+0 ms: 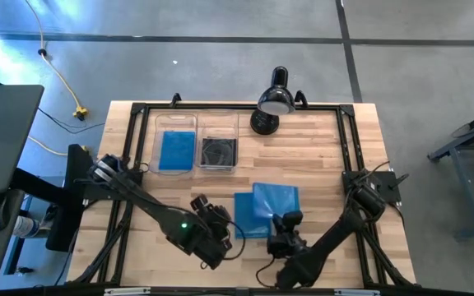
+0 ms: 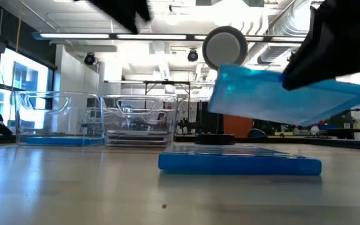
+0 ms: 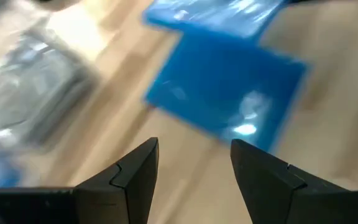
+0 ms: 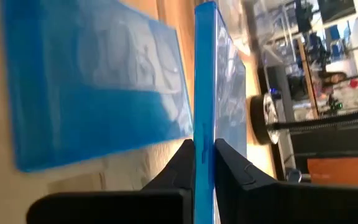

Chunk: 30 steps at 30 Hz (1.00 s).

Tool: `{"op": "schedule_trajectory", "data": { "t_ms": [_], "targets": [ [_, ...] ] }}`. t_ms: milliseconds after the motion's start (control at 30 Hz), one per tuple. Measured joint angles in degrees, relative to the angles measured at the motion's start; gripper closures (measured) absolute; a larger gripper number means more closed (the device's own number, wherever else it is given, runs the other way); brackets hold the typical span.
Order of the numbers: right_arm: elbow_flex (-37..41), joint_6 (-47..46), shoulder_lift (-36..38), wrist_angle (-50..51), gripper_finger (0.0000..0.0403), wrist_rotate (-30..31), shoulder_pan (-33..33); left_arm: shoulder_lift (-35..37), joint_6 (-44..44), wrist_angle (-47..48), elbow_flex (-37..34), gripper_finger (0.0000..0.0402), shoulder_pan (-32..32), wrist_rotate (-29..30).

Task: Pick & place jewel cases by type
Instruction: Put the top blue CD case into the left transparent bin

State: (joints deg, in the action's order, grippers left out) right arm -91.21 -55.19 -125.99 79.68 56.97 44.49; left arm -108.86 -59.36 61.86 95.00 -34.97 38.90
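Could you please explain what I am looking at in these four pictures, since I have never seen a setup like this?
It is a robot with two dark arms at a wooden table, each ending in a two-finger tool. One picture looks straight down, one looks level across the tabletop, and two come from cameras on the wrists. The right tool is shut on a blue jewel case, held above the table. A second blue case lies flat beneath it. The left tool is open, empty and near that flat case. At the back stand two clear bins: the left bin holds a blue case, the right bin a dark one. A black desk lamp stands beside them.
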Motion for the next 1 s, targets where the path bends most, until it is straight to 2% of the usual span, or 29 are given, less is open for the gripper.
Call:
{"op": "schedule_trajectory", "data": {
  "t_ms": [100, 267, 433, 633, 700, 800, 933, 1000],
  "targets": [
    [-1.12, 0.19, 0.06, 0.02, 0.0388, 1.05, 0.72, 1.00, 6.50, -9.05, 0.00, 0.0205, -0.79, -3.81],
    [-1.54, 0.19, 0.11, 0.27, 0.0388, 1.22, 2.51, 1.01, 18.94, -29.32, -1.90, 0.0205, -1.48, -17.11],
    [-1.54, -0.14, 0.13, -0.03, 0.0388, 0.33, 4.78, 0.98, 19.36, -42.68, -9.76, 0.0205, 0.33, -23.12],
    [-1.54, -0.24, 0.20, -0.09, 0.0387, 0.08, 6.35, 0.92, 16.07, -69.71, -23.71, 0.0205, 4.35, -38.80],
    [-1.54, -0.21, 0.20, -0.11, 0.0386, -0.14, 6.47, 2.17, 13.98, -71.96, -27.08, 0.0205, 5.54, -39.90],
    [-1.66, 0.57, 0.22, -0.01, 0.0387, -0.43, 6.88, 4.60, 11.61, -72.64, -29.80, 0.0205, 6.87, -37.83],
    [-2.75, 3.13, 0.26, 0.63, 0.0387, -2.21, 7.79, 8.43, 11.44, -72.18, -30.58, 0.0205, 8.21, -37.12],
    [-3.97, 4.38, 0.26, 0.57, 0.0387, -2.36, 8.58, 10.73, 12.38, -71.69, -30.61, 0.0205, 9.40, -39.34]
  ]
}}
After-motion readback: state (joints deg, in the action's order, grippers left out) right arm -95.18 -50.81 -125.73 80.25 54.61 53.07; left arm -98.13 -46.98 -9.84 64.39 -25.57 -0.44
